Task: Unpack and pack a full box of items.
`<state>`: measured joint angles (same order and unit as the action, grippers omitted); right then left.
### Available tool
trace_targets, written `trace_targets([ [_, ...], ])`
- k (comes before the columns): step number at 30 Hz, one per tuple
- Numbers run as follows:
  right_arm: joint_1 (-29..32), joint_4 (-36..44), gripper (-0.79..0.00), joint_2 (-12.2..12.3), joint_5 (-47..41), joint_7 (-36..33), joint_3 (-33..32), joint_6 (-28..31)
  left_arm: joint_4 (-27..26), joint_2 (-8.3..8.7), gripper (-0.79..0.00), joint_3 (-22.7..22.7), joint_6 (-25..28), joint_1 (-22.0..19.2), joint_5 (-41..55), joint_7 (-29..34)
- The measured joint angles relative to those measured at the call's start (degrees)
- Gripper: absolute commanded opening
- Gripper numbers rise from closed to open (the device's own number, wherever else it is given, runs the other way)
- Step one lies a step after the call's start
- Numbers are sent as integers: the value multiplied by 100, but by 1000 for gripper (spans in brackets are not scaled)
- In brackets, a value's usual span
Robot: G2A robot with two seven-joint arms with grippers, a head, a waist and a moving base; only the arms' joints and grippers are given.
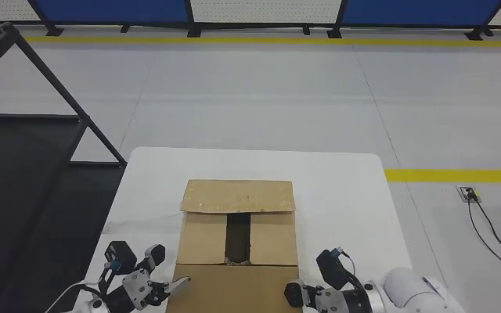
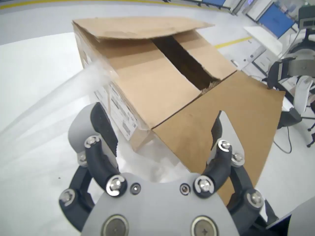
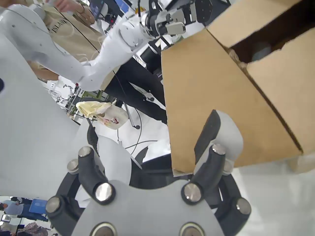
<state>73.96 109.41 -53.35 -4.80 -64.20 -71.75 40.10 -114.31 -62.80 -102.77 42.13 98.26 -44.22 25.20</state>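
Note:
A brown cardboard box [image 1: 239, 235] stands in the middle of the white table [image 1: 344, 196]. Its far flap [image 1: 239, 196] is lifted. The two inner flaps lie flat with a dark slot [image 1: 238, 239] between them, and what is inside is too dark to tell. The near flap [image 1: 235, 289] sticks out toward me. My left gripper [image 1: 168, 283] [image 2: 162, 133] is open at that flap's left corner [image 2: 187, 153], which lies between the fingers. My right gripper [image 1: 301, 293] [image 3: 152, 138] is open at the flap's right corner [image 3: 179, 163], with one finger [image 3: 214, 133] against the cardboard.
A clear strip of tape [image 2: 73, 82] trails off the box's side toward the table. Bare tabletop lies on both sides of the box. A black metal frame [image 1: 47, 117] stands left of the table. Blue panels [image 1: 109, 9] line the far floor.

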Motion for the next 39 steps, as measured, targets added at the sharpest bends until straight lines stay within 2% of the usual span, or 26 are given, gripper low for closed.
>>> trace_targets([
  [4, -133, -327, 0, 150, -120, -5, 187, -5, 25, 25, 0, 94, 13, 13, -460, 155],
  [8, -338, -549, 0, 230, -925, -56, 111, -61, 82, 31, 0, 196, -184, -7, -808, 111],
  [11, -533, -794, 0, 241, -1864, -55, -25, -366, 126, 29, 0, 271, -363, -19, -989, 7],
  [14, -678, -948, 0, 230, -2548, 91, -69, -955, 174, 29, 0, 340, -464, -18, -1060, -87],
  [23, -668, -932, 0, 229, -2504, 100, -57, -879, 211, 32, 0, 384, -601, -23, -1062, -157],
  [26, -776, -884, 0, 183, -2562, 336, 111, -1283, 211, 32, 0, 384, -600, -23, -1062, -157],
  [30, -1301, -1245, 0, 19, -2814, 1072, 578, -2007, 192, 31, 0, 449, -646, -6, -1103, -232],
  [33, -1735, -1651, 0, -103, -2959, 1371, 903, -2403, 176, 34, 0, 506, -665, 9, -1157, -306],
  [39, -2404, -2372, 0, -333, -3035, 1745, 1420, -2795, 141, 41, 0, 581, -688, 32, -1191, -443],
])
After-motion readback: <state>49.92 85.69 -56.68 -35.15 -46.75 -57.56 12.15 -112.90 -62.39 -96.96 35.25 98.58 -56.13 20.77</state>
